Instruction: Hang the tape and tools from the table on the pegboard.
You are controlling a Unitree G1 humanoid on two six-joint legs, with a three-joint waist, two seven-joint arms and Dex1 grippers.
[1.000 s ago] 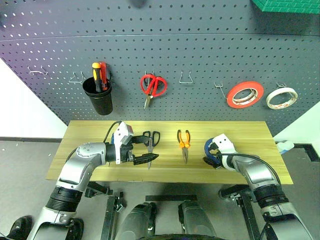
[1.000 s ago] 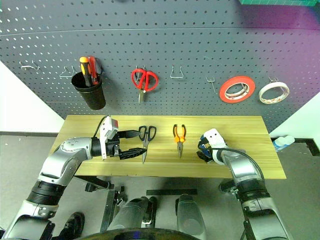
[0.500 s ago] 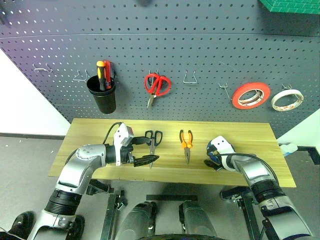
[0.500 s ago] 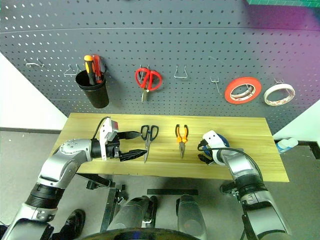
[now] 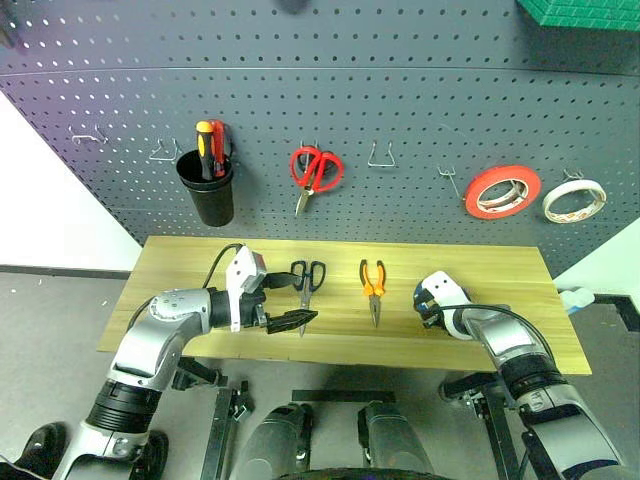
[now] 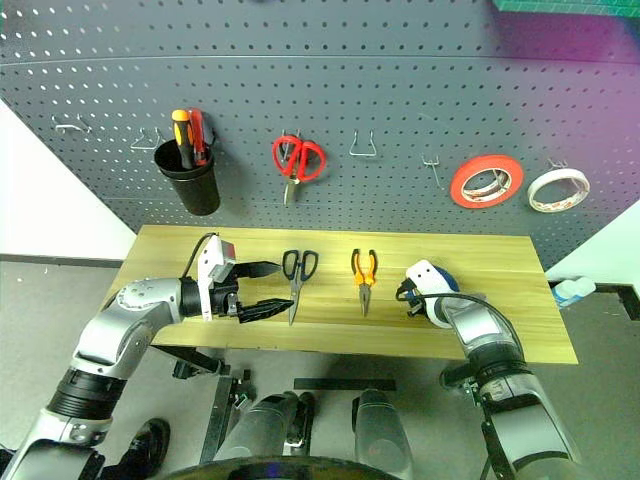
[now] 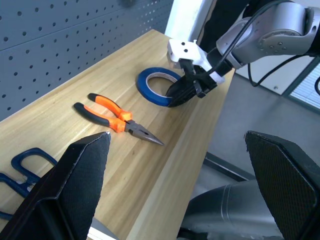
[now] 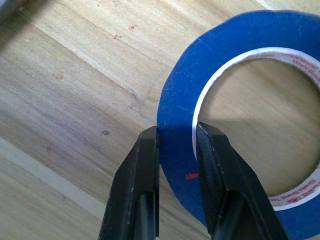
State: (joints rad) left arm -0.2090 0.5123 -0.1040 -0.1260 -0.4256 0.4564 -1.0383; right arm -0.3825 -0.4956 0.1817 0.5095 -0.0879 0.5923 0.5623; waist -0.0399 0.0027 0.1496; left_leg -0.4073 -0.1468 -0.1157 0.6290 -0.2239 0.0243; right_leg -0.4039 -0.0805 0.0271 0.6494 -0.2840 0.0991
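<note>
Dark grey pegboard [image 5: 400, 90] across the far wall, small metal hooks [image 5: 379, 155] in a row. On it, left to right: black cup [image 5: 211, 192] holding a yellow-handled and a red-handled screwdriver [image 5: 210, 148], red-handled scissors [image 5: 315, 170], red-orange roll [image 5: 502, 191], white roll [image 5: 574, 200]. Green bin [image 5: 580, 12] at top right. Pale wooden tabletop [image 5: 180, 270] below. On it, left to right: black-handled scissors [image 5: 304, 281], orange-and-black pliers [image 5: 372, 285], blue tape [image 7: 156, 85] lying flat near the right end. Faint print on the tape's pale inner core, too small to read. Left end effector [image 5: 285, 301] hovering beside the scissors, fingers spread wide, holding nothing. Right end effector [image 8: 177, 165] clamped on the tape's near wall, one finger outside the ring, one inside.
</note>
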